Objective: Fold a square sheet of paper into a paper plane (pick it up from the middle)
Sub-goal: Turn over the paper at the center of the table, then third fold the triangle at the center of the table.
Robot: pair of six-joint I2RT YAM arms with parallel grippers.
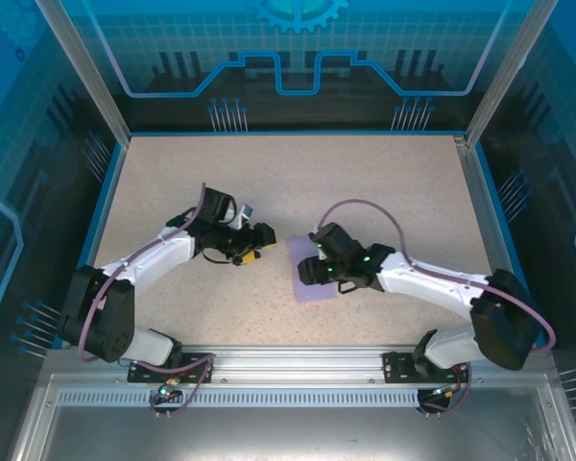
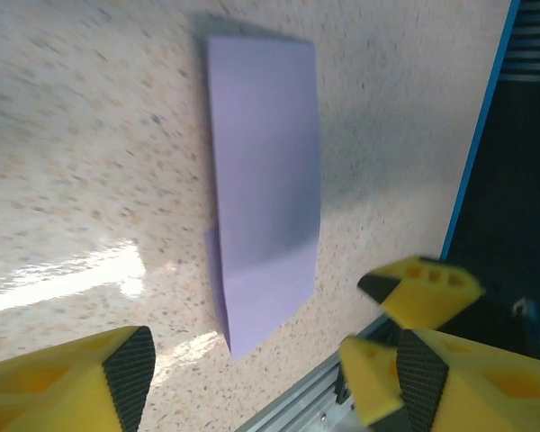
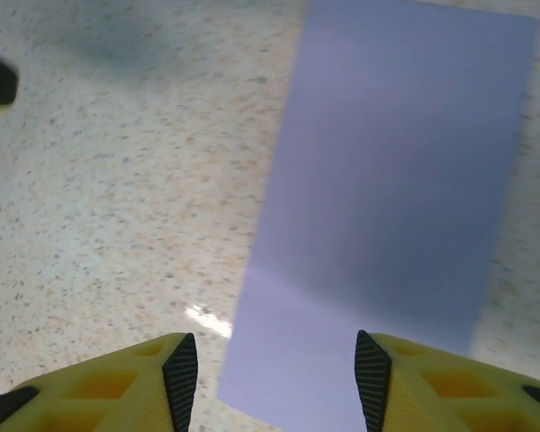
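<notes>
Concealment: from above, the right gripper (image 3: 270,378) covers one side of the square sheet of paper (image 1: 305,290). The sheet's near end runs off the right wrist view, and the left wrist view is blurred. Sheet lies flat on the table (image 1: 269,173), folded to a narrow rectangle, beneath and ahead of the right gripper's parted, empty jaws. Left gripper (image 2: 270,378), jaws wide, stands beside it, apart.
</notes>
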